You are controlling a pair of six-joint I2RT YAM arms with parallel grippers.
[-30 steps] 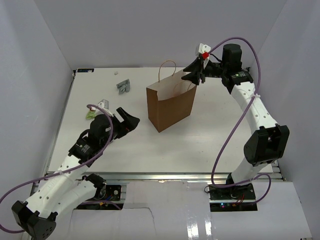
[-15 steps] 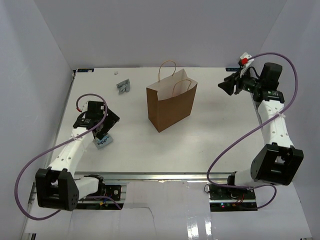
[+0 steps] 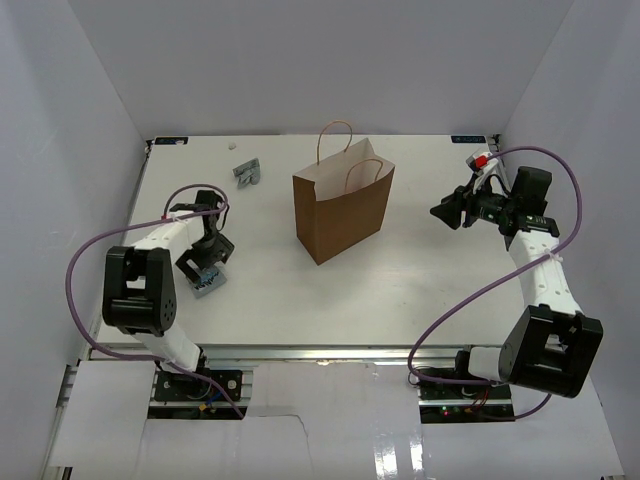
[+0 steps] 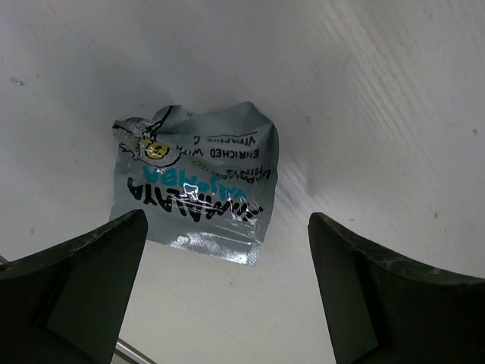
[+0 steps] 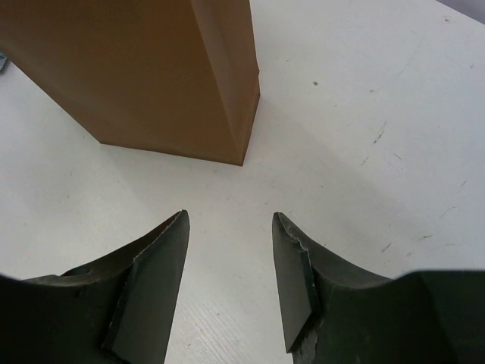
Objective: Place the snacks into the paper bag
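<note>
The brown paper bag (image 3: 340,215) stands upright and open-mouthed at the centre of the white table (image 3: 420,290), both twisted handles raised, its pale inner wall showing at the top. In the top view no packet can be seen inside it.

At the left of the frame, the left hand (image 4: 227,227) points down over a crumpled silver-blue snack packet (image 4: 198,186), which lies flat on the table near the left edge, well apart from the bag. In the left wrist view the two dark fingers (image 4: 83,273) stand as wide as they go, one to either side of the packet and below it in the frame, neither touching it; the hand has hold of nothing.

A second snack, a grey packet (image 3: 247,172), lies toward the upper left of the top view, near the far edge of the table and to the left of the bag.

At the right of the frame, the right hand (image 5: 229,227) is turned toward the bag. Its fingers stand partly apart with only bare table between them, and the bag's lower corner fills the upper left of the right wrist view.
</note>
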